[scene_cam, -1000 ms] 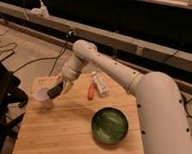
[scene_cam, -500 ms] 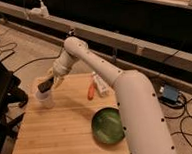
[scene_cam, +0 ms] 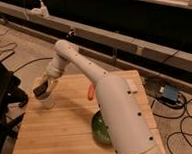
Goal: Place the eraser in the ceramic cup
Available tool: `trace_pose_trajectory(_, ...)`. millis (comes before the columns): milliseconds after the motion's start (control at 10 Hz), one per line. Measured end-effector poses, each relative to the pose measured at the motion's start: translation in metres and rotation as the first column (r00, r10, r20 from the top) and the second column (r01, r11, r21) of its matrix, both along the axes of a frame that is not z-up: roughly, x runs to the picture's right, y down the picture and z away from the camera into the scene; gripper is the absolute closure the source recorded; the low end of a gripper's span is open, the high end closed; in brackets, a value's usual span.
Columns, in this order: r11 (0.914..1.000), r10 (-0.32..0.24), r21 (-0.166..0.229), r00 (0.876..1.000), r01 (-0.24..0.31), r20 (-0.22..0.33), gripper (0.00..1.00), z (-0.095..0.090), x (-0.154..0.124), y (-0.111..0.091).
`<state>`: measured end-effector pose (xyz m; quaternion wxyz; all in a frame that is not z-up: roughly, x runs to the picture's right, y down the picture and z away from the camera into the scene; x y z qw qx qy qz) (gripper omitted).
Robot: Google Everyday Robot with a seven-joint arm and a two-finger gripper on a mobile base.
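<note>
wooden table (scene_cam: 68,129): end effector (scene_cam: 44,89), eraser (scene_cam: 41,89) tilted over ceramic cup (scene_cam: 47,99)

An orange object (scene_cam: 90,92) and a green bowl (scene_cam: 99,130) sit on the wooden worktop (scene_cam: 58,129); cables (scene_cam: 185,115) trail across the floor.

Arm (scene_cam: 97,84) is basically all white/off-white plastic shell, smooth & rounded, no hard edges anywhere. The big lower segment (scene_cam: 124,124) is a fat tube, widest part of the whole thing, w/ a row of small dark dots down its side, prob screws or fastener holes. It narrows going up to a rounded elbow joint (scene_cam: 63,48) that looks like a ball cap. Seams between segments show as thin darker lines. Forearm section past the elbow is slimmer, same pale colour. The gripper (scene_cam: 44,88) at the end, over by the table's left side, is pale too; the dark bit is the eraser at its tip, greyish-black vs. the white shell.
</note>
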<state>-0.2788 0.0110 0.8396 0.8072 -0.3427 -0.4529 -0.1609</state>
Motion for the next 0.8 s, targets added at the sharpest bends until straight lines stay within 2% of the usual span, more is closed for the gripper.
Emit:
trace_pose_trajectory(100,1.0,-0.009,-0.003,1.0,0.009,0.0,0.71,0.001,-0.004,0.0)
trace_pose_trajectory(400,0.9996,-0.027,0.004,1.0,0.027,0.009,0.37,-0.002,-0.013,-0.006)
trace_pose_trajectory(500,0.9995,-0.03,0.007,0.999,0.03,0.016,0.29,-0.004,-0.015,-0.007)
trace_pose_trajectory(600,0.9993,-0.035,0.008,0.999,0.035,0.024,0.23,-0.005,-0.016,-0.006)
trace_pose_trajectory(800,0.9992,-0.04,0.006,0.999,0.04,0.037,0.22,-0.008,-0.018,-0.004)
